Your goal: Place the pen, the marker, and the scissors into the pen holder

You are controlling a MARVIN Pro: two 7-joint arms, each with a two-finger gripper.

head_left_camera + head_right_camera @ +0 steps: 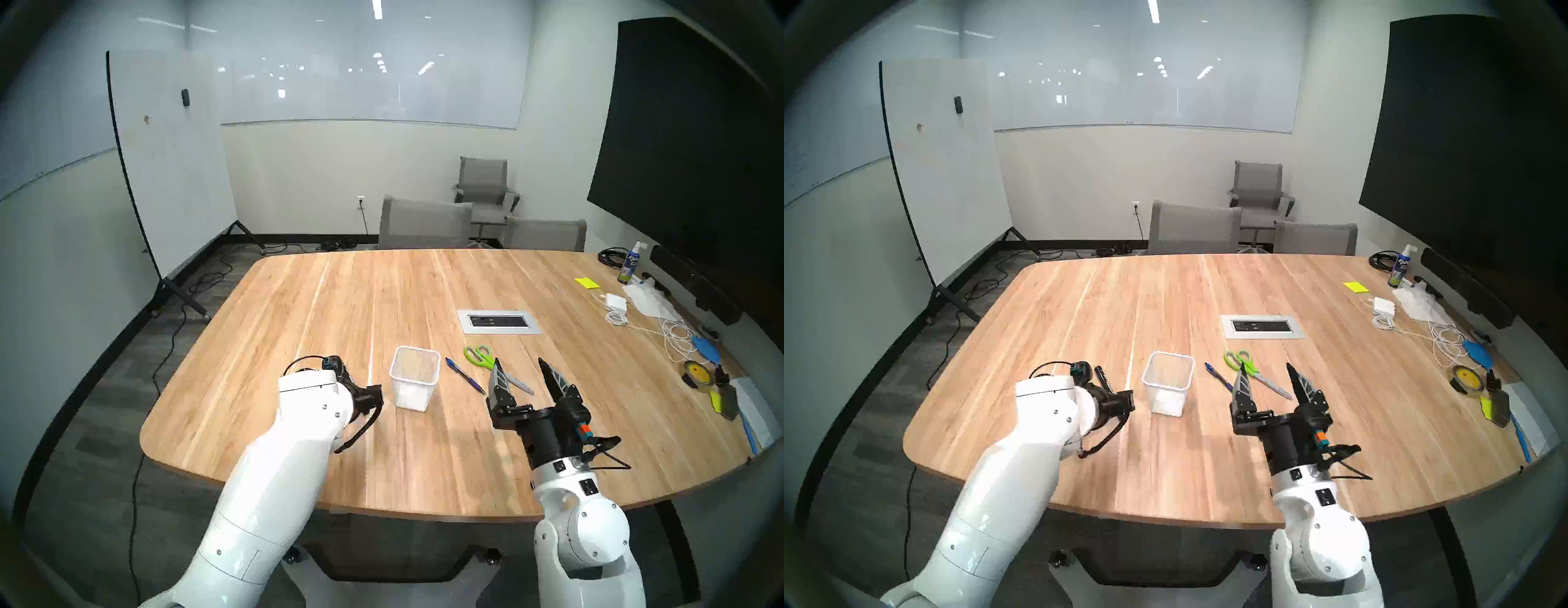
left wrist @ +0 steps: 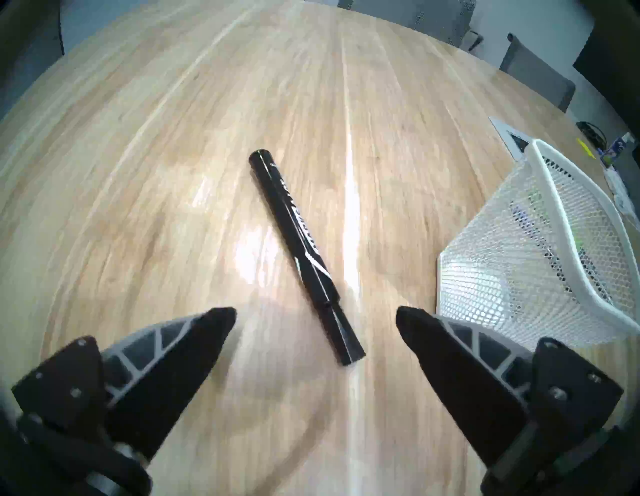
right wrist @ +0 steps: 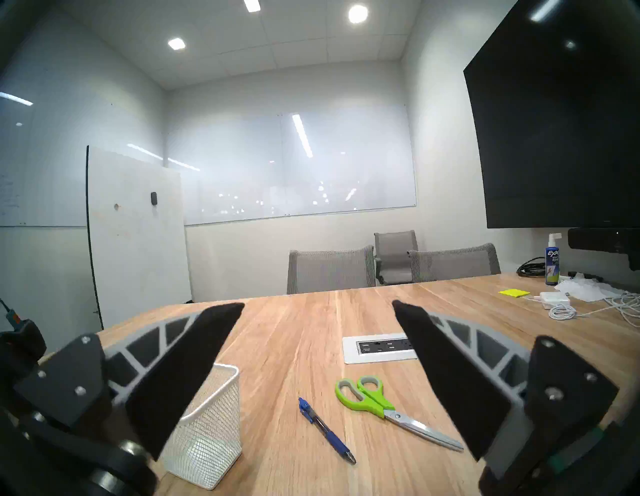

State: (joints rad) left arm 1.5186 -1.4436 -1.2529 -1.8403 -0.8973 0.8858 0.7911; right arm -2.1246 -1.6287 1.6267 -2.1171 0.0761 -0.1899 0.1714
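Three things lie loose on the wooden table (image 1: 297, 322) and none is in the pen holder (image 1: 415, 378) yet, which stands at centre of the head view and looks empty. My left gripper (image 2: 316, 317) hangs with its jaws spread wide and nothing between them. In the left wrist view the marker (image 2: 304, 254) lies flat on the wood, running from upper centre down toward the lower middle of the frame, its near end just ahead of my fingertips (image 2: 221, 317). The holder's mesh wall fills the right edge of that frame, near the marker but apart from it.

I judge the marker to be light, stiff and glossy, so it could roll or slip if I pinch it off-centre. I would take it across the barrel near the middle, where the white lettering sits, with my fingers square to its length, not on the narrower end section.

My right gripper (image 1: 519, 373) is also spread wide and empty, held above the table at lower right of the head view. In the right wrist view the pen (image 3: 327, 431) lies at lower centre, slim and likely prone to rolling. Just right of it the scissors (image 3: 391, 410) lie closed and flat, green handles away from me; the stiff blades sit low on the wood, so the thicker handle side looks the easier hold.
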